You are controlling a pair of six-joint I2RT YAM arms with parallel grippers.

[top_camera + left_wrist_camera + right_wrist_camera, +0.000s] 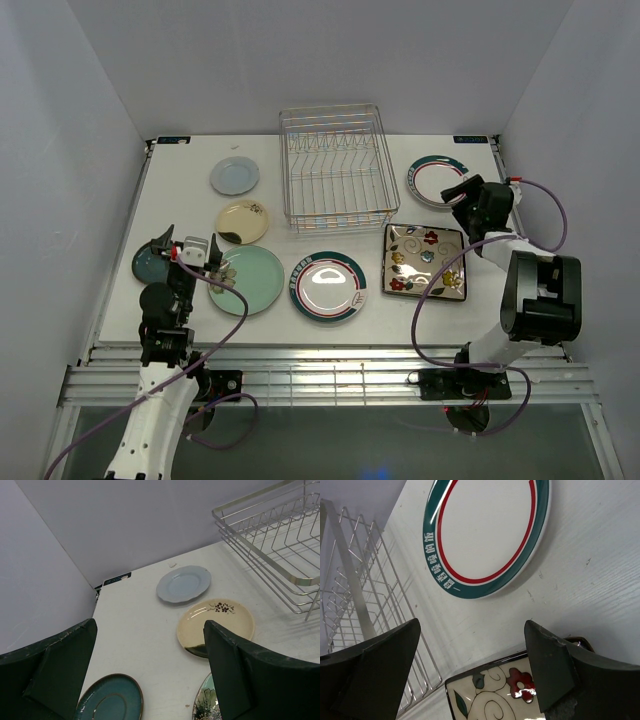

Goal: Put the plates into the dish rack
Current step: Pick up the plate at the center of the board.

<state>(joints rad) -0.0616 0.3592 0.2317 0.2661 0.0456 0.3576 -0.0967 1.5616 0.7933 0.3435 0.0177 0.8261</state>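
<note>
- Far middle of the desk (180, 205): dish rack (336, 165), with blue-grey plate (234, 176) and cream plate (242, 222) flat to its left.
- Left gripper (190, 252) jaws spread, empty, above dark teal plate (148, 266) and pale green plate (258, 285).
- Right gripper (465, 192) jaws spread, empty, between rimmed plate (430, 178) and square floral plate (424, 262).

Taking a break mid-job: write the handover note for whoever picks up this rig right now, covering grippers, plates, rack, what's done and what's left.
Left gripper: open, empty, over the left side of the table, by the dark teal plate and pale green plate.
Right gripper: open, empty, between the far teal-red rimmed plate and the square floral plate.
Dish rack: back centre, no plates in it.
Also flat on the table: blue-grey plate, cream plate, near teal-red rimmed plate.
Done: nothing loaded.
Left: all seven plates.
</note>
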